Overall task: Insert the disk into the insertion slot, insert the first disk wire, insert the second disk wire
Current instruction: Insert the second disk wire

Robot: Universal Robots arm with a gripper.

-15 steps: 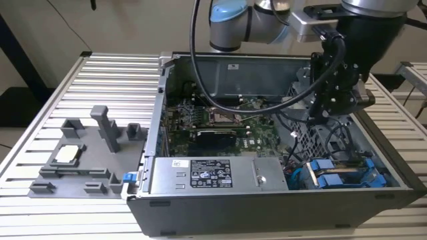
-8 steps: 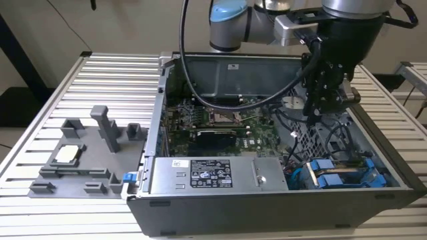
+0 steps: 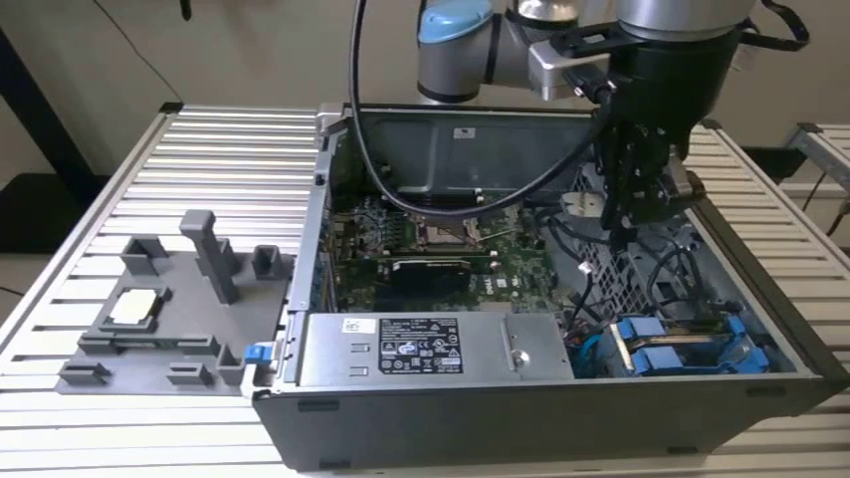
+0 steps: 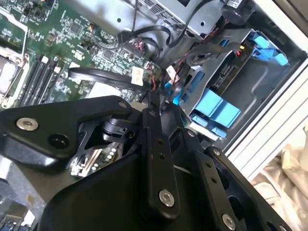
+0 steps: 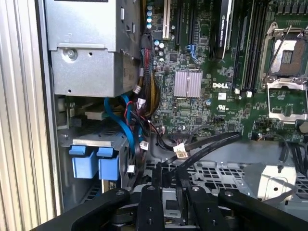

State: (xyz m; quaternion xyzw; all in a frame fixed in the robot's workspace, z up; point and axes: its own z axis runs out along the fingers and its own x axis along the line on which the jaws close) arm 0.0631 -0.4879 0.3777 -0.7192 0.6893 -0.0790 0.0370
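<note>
The disk [image 3: 680, 351], framed by its blue carrier, lies in the insertion slot [image 3: 781, 339] at the front corner of the open case, on the exterior view's right. Its blue tabs also show in the first wrist view [image 5: 91, 162] and the second wrist view [image 4: 216, 109]. My gripper [image 3: 640, 211] hangs inside the case above the perforated grey floor, behind the disk. Its fingers [image 5: 157, 179] stand close together on the end of a flat black wire [image 5: 207, 144] with a white tag. The same wire [image 4: 103, 76] leads to the gripper [image 4: 153, 98] in the second wrist view.
The green motherboard [image 3: 439, 249] fills the case middle, and a silver power supply box [image 3: 425, 349] sits at the front. Loose black, red and blue cables [image 5: 139, 120] bunch between that box and the disk. A grey fixture [image 3: 173, 299] with posts stands on the slatted table at the exterior view's left.
</note>
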